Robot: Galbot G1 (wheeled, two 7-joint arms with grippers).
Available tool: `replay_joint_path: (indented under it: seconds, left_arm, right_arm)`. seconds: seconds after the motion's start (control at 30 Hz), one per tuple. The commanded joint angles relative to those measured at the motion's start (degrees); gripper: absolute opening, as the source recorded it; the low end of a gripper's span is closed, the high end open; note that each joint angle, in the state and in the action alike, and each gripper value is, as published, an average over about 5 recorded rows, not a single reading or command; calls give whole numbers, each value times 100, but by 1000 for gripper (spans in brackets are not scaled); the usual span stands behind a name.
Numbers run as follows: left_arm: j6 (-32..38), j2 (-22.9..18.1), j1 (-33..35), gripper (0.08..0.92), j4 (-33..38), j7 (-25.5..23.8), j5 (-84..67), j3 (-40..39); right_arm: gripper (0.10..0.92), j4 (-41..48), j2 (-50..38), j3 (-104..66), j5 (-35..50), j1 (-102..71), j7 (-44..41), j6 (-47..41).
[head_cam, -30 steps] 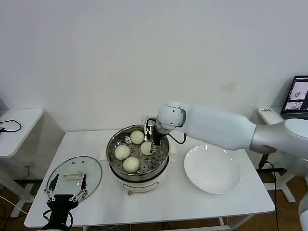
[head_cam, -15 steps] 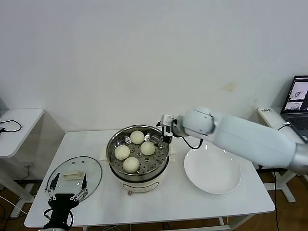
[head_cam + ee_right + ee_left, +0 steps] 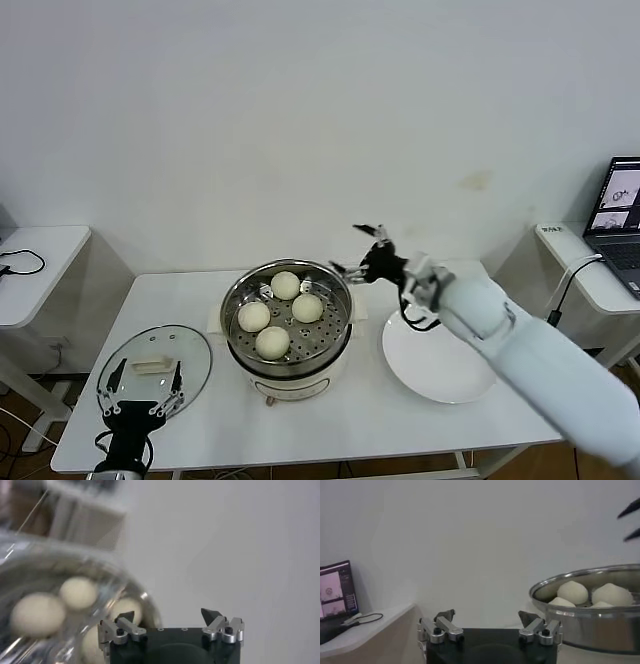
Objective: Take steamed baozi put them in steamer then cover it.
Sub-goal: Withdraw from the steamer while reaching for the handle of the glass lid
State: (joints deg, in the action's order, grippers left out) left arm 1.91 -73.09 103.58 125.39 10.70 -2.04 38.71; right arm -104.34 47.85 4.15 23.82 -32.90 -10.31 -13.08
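Observation:
The steamer [image 3: 288, 368] stands mid-table, uncovered, with several pale baozi [image 3: 272, 342] lying on its perforated tray. My right gripper [image 3: 350, 250] hangs open and empty just right of the steamer's rim and above it. In the right wrist view the right gripper [image 3: 167, 614] has nothing between its fingers, with the baozi [image 3: 37, 615] and the steamer's rim [image 3: 125, 587] blurred beyond. The cover [image 3: 155, 365], glass with a cream handle, lies flat on the table at the left. My left gripper [image 3: 145, 380] stands open at the cover's near edge. The left gripper [image 3: 487, 616] is empty in the left wrist view.
A flat white plate [image 3: 440, 350] lies bare to the right of the steamer, under my right forearm. A laptop [image 3: 622, 205] sits on a side table at the far right. Another small table [image 3: 40, 255] stands at the left.
My right gripper has drawn back out of the steamer, moving right and upward, leaving a baozi on the tray. The left arm has not moved.

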Motion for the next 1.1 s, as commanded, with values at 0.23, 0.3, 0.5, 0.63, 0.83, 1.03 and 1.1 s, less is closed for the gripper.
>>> replay_joint_path:
  seconds: [0.23, 0.3, 0.5, 0.63, 0.83, 1.03, 1.1]
  left_arm:
    - [208, 635, -598, 823, -1284, 238, 3045, 276]
    - [288, 748, -709, 823, -1478, 277, 3640, 304]
    - [559, 1108, -1020, 823, -2124, 254, 5409, 336]
    - [733, 1466, -1242, 823, -2718, 91, 6225, 365]
    - [870, 1790, -1555, 823, -3472, -69, 6969, 305]
    - [863, 1893, -1890, 823, -3790, -194, 7210, 184]
    - [861, 1920, -2019, 823, -3884, -207, 7235, 141]
  right_arm:
    - [823, -757, 2132, -5475, -242, -5118, -419, 1710]
    - [823, -805, 2290, -5601, -242, -5347, -467, 1743]
    - [823, -851, 2666, -5807, -316, -5804, -497, 1840]
    - [823, -855, 2811, -5884, -416, -5953, -475, 1907]
    - [823, -853, 2935, -6001, -441, -6088, -451, 1962]
    - [823, -773, 3012, -6037, -416, -6096, -438, 1971]
    - [823, -759, 3045, -6019, -412, -6091, -436, 1964]
